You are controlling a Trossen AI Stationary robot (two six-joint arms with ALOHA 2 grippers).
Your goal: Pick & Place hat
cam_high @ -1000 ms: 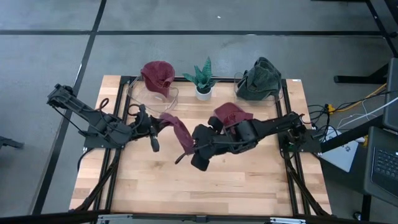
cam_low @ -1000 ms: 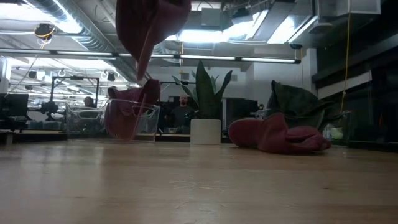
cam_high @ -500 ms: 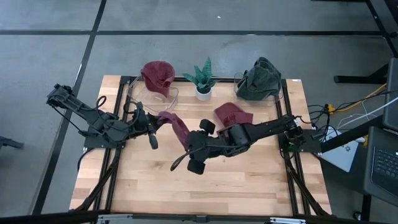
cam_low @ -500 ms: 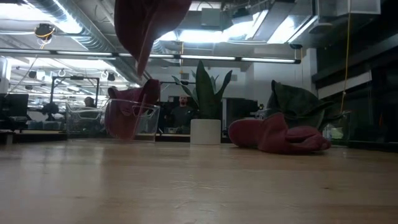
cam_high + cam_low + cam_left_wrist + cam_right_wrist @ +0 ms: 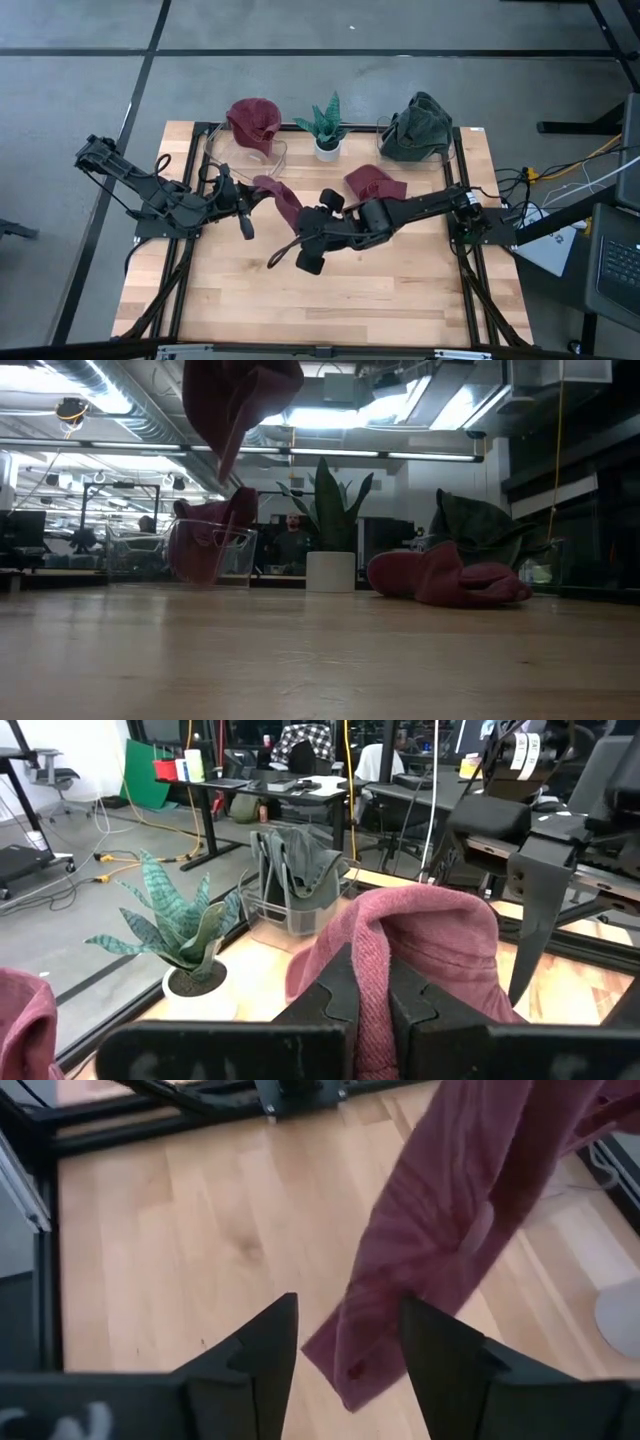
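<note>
A maroon hat [image 5: 283, 207] hangs in the air over the table's middle, held by my shut left gripper [image 5: 255, 195], which reaches in from the left. The low view shows the hat [image 5: 240, 400] high above the wood. My right gripper [image 5: 345, 1355] is open just right of the hat. Its two fingers stand on either side of the hat's hanging lower end [image 5: 350, 1365] without touching it. In the high view this gripper [image 5: 300, 248] sits near the table's middle. My left gripper pinches a bunched fold of the hat's cloth [image 5: 372, 982] between its two fingers, coming about level from the table's left. The hat [image 5: 425, 945] drapes up and over the fingertips. Its long end hangs slack below, clear of the table.
A second maroon hat [image 5: 374, 185] lies on the table right of centre. A clear bin at the far left [image 5: 252, 125] holds another maroon hat, and one at the far right [image 5: 415, 128] holds a green hat. A potted plant [image 5: 328, 135] stands between them. Bare wood lies toward the near edge.
My right gripper has moved toward the table's left and near edges and a little down, staying open, and has come up to the hat's hanging lower end. The hat stays lifted in my left gripper's hold.
</note>
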